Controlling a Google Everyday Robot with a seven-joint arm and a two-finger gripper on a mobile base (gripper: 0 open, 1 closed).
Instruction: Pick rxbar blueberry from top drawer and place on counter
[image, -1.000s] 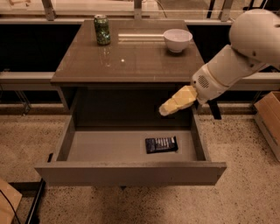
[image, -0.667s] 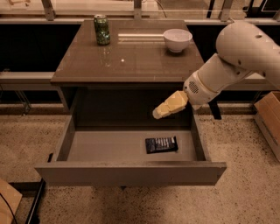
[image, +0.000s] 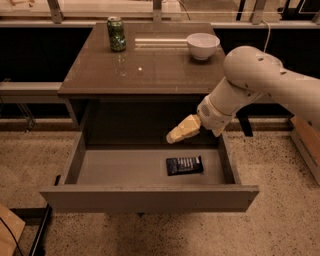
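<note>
The rxbar blueberry (image: 184, 165), a dark navy wrapper with white lettering, lies flat on the floor of the open top drawer (image: 120, 167), right of its middle. My gripper (image: 175, 136), with pale yellow fingers, hangs over the drawer's back part, a little above and behind the bar, not touching it. The white arm reaches in from the right. The counter (image: 150, 67) is the glossy brown top above the drawer.
A green can (image: 116, 34) stands at the counter's back left. A white bowl (image: 203, 45) stands at its back right. The drawer's front panel (image: 150, 198) juts out toward me. Speckled floor lies around the cabinet.
My gripper and arm have moved left and down, from beside the drawer's right edge to over the drawer above the bar. The bar has not moved.
</note>
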